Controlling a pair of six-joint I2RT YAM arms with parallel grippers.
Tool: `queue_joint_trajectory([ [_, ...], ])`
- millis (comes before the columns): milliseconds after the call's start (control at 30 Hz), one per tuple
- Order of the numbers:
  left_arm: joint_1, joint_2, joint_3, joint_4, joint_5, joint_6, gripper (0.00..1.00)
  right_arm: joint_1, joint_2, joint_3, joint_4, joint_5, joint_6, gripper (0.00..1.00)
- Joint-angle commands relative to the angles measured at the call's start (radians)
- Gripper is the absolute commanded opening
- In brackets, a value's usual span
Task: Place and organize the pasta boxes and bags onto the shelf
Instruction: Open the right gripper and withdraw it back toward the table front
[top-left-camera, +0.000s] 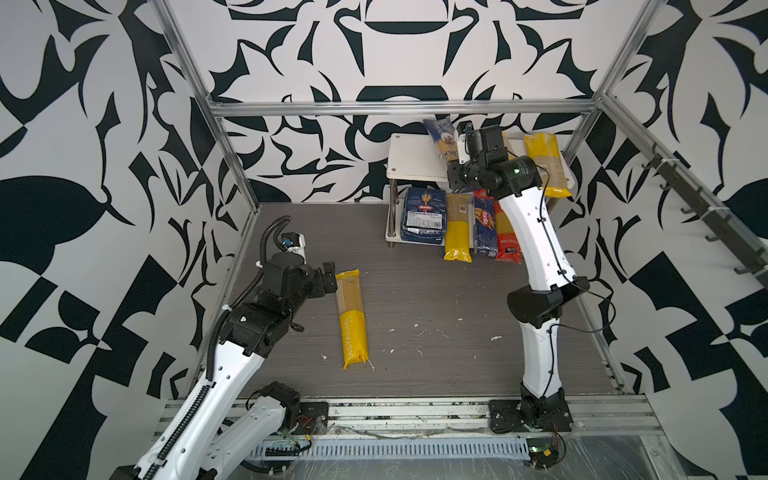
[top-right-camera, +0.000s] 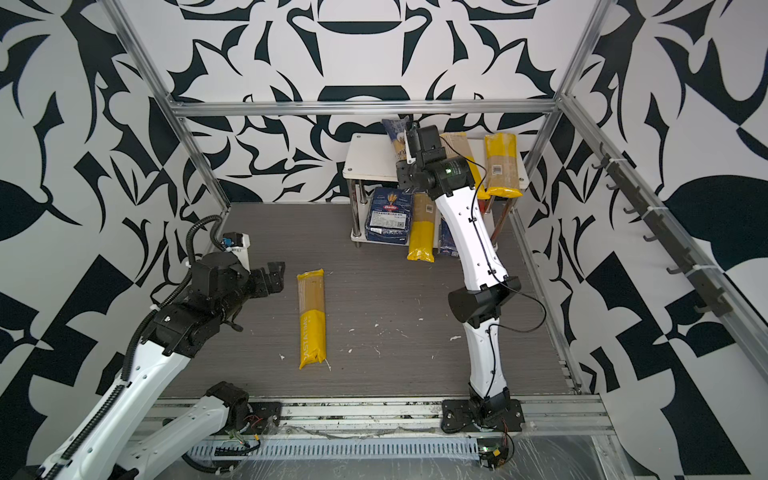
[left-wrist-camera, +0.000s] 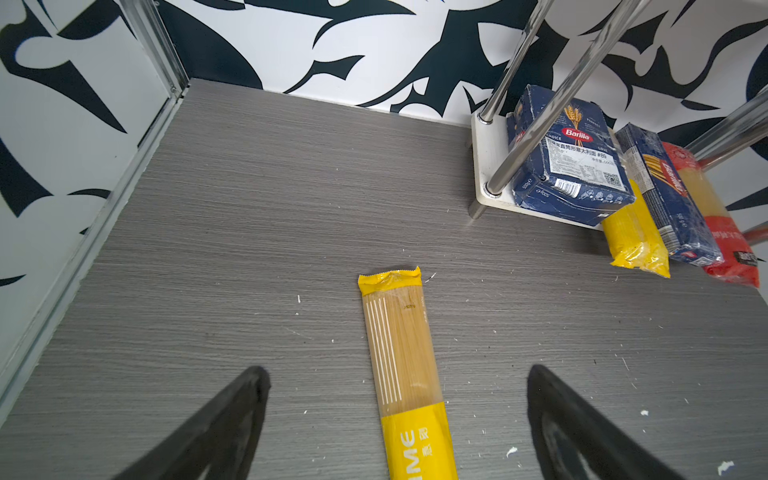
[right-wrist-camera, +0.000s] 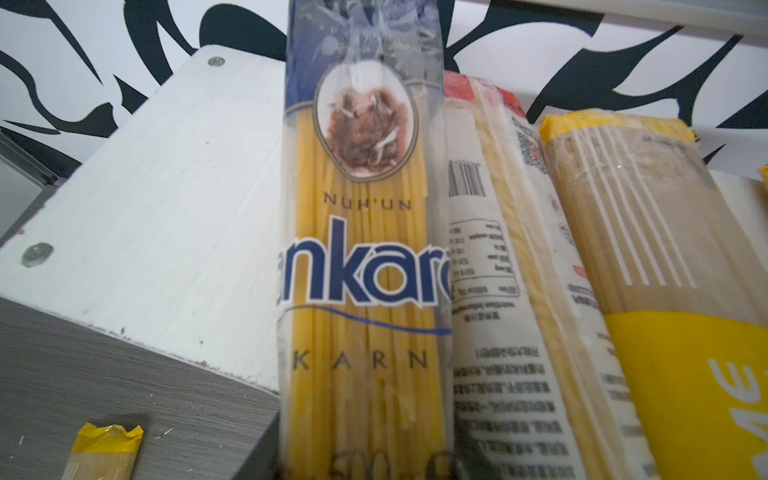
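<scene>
Left pincer (left-wrist-camera: 397, 372) spread wide, hovering by far end of loose PASTATIME bag (top-left-camera: 351, 316) on worktop (top-left-camera: 436, 299). Right pincer (top-left-camera: 455, 172) at ankara bag (right-wrist-camera: 365, 249) on shelf (top-left-camera: 409, 153) top board, seemingly its near end; grip can't be told.

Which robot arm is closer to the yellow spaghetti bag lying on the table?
Left. The left tool is open right beside the yellow bag, at its far end. The right tool is away up at the shelf top board, by the ankara bag.
</scene>
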Motion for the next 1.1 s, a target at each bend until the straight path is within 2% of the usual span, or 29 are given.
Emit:
queue_joint_trajectory([
  [0, 0.004, -0.024, 0.006, -0.036, -0.032, 0.007, 0.99, -0.017, -0.096, 0.027, 0.099, 0.015, 0.025, 0.5],
  [67, 0.004, -0.033, 0.006, -0.043, -0.036, 0.01, 0.99, -0.017, -0.098, 0.028, 0.102, 0.016, 0.025, 0.55],
  [267, 0.005, -0.052, -0.001, -0.055, -0.039, 0.009, 0.99, -0.017, -0.106, 0.034, 0.102, -0.039, 0.038, 0.57],
  [333, 0.004, -0.056, 0.002, -0.059, -0.042, 0.009, 0.99, -0.017, -0.11, 0.039, 0.101, -0.055, 0.044, 0.63],
  [800, 0.005, -0.08, -0.002, -0.069, -0.054, 0.013, 0.99, -0.012, -0.162, 0.049, 0.077, -0.137, 0.078, 0.64],
  [967, 0.005, -0.086, -0.004, -0.08, -0.05, 0.002, 0.99, 0.02, -0.267, -0.038, 0.079, -0.128, 0.074, 0.65],
  [1067, 0.004, -0.094, -0.019, -0.085, -0.046, -0.011, 0.99, 0.088, -0.359, -0.171, 0.095, -0.065, 0.045, 0.65],
])
